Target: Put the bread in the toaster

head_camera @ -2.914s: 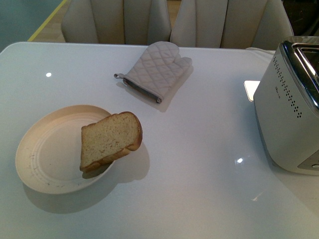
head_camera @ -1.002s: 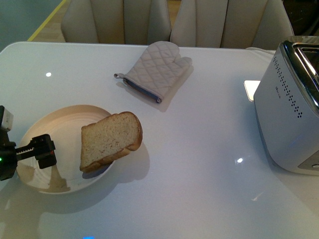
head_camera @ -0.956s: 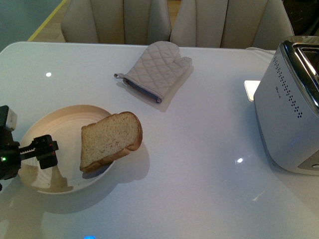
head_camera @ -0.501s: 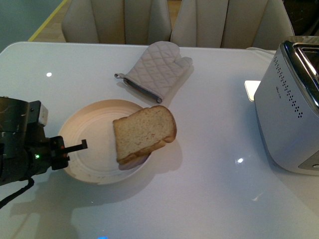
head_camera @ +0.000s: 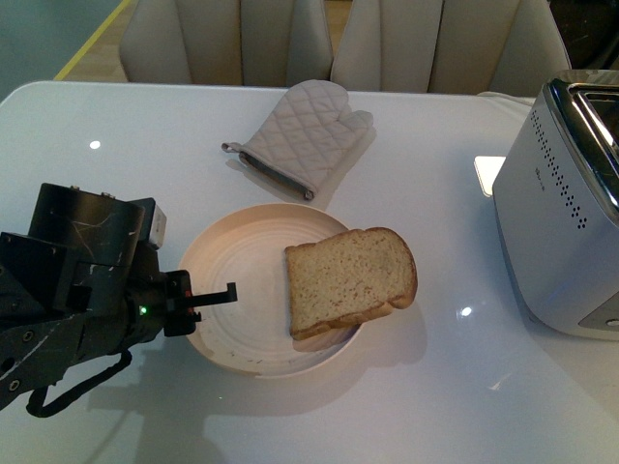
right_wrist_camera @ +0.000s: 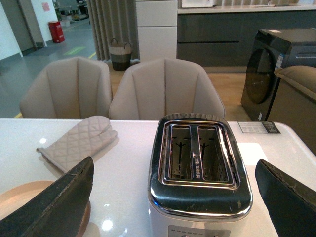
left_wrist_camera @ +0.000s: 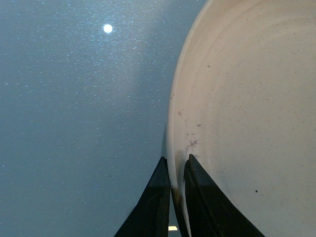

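One slice of bread point(head_camera: 350, 280) leaned over the plate point(head_camera: 237, 271) rim farthest from the left gripper point(head_camera: 222, 293), whose narrowed jaws pinched the nearest rim. The toaster point(head_camera: 556, 213) stood to the right of the bread. The right gripper point(right_wrist_camera: 173, 165) gaped wide, facing the toaster.

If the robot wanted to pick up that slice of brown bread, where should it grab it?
Probably the rounded crust end of the light-brown bread slice, coming from the side of the boxy white toaster. That end rests on the rim of the round cream plate and juts past it, clear of the white table, so it could likely be pinched across its flat faces from above and below.
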### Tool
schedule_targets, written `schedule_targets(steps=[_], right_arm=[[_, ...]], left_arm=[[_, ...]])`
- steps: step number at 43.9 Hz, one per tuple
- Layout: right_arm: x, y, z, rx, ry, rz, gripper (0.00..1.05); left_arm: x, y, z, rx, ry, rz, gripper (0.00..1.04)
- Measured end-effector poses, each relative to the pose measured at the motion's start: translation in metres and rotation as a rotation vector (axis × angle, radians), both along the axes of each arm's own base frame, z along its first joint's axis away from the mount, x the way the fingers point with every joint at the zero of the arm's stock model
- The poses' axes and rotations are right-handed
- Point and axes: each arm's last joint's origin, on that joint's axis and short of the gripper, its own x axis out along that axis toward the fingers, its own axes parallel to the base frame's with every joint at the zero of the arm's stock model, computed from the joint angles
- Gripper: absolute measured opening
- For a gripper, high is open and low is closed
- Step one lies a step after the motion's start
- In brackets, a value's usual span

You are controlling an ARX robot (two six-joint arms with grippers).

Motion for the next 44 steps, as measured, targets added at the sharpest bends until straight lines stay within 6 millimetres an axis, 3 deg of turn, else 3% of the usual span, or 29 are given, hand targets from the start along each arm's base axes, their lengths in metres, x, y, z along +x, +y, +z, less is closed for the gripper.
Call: schedule_targets(steps=[11, 13, 21, 28, 34, 37, 44], right_arm=[[0.000, 0.000, 0.000, 0.000, 0.000, 0.000, 0.96], [0.000, 0.000, 0.000, 0.000, 0.000, 0.000, 0.96], [0.000, 0.000, 0.000, 0.000, 0.000, 0.000, 0.96], [0.000, 0.000, 0.000, 0.000, 0.000, 0.000, 0.96], [0.000, 0.000, 0.000, 0.000, 0.000, 0.000, 0.96], [0.000, 0.000, 0.000, 0.000, 0.000, 0.000, 0.96], [0.000, 0.000, 0.000, 0.000, 0.000, 0.000, 0.96]], left_arm=[[0.003, -0.013, 0.001, -0.001, 0.004, -0.038, 0.06], [0.003, -0.014, 0.002, 0.003, 0.003, -0.044, 0.10], [-0.001, -0.005, 0.012, 0.012, -0.018, -0.044, 0.44], [0.004, 0.014, 0.050, -0.041, -0.139, 0.035, 0.67], [0.001, 0.040, 0.093, -0.123, -0.262, 0.141, 0.86], [-0.011, 0.060, 0.127, -0.195, -0.351, 0.217, 0.99], [-0.058, 0.085, 0.195, -0.313, -0.542, 0.304, 0.98]])
